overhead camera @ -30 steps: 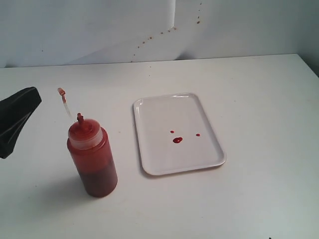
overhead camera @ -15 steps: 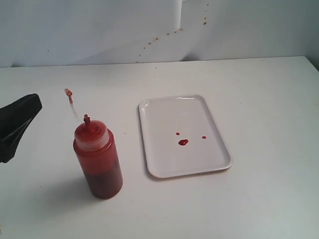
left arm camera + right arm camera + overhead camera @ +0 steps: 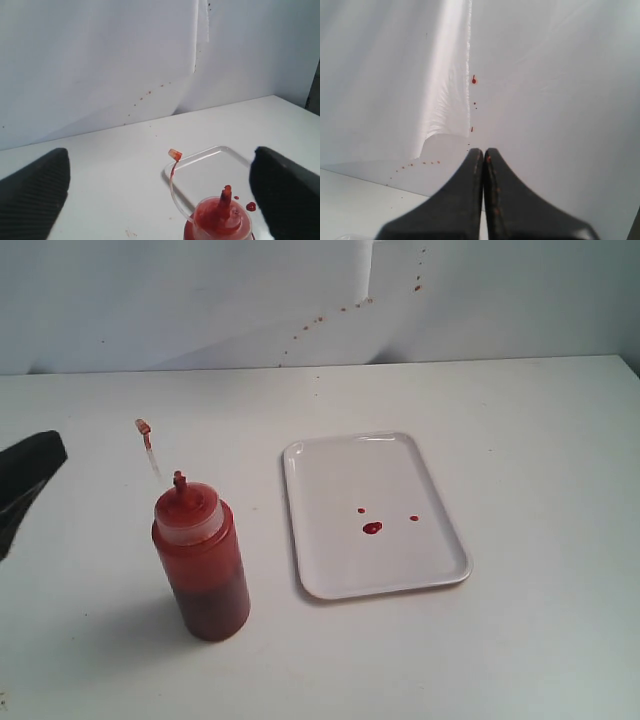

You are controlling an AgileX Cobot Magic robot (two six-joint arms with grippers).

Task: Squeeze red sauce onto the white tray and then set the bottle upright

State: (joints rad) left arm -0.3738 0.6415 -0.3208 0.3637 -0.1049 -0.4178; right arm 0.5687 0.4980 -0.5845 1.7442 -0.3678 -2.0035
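Bottle (image 3: 201, 560): translucent plastic cyl., tinted dark red, domed cap, pointed red nozzle (image 3: 180, 480). Contents look darkest in the lower part, lighter red above. Stands upright on the table (image 3: 540, 460), base flat, long axis vertical, nozzle pointing straight up. Thin tether (image 3: 152, 458) rises from the cap, leaning away to the far left, w/ the small cap (image 3: 143, 426) at its end, off the table.

Location: near-left part of the table, left of the white tray (image 3: 330, 570), level w/ the tray's near-left corner. Not touching; strip of bare table between them.

White tray: flat, rect., rounded corners, low rim. Long axis runs from near to far, slightly skewed. Red sauce (image 3: 372, 528) on it as three drops around mid-tray: one larger, two small, one of them to the right.

Edges and room: tray sits well inside the table edges. Wide bare surface right of the tray and along the near side. Backdrop (image 3: 340, 310) behind the far edge carries reddish specks.

Left gripper (image 3: 159, 165): jaws wide apart, one finger (image 3: 32, 190) on each side of the wrist view, bottle cap low between them, no contact. In ext. view it sits at the left edge, well apart from the bottle.

Right gripper (image 3: 483, 152): jaws pressed together, tips meeting, facing the backdrop.
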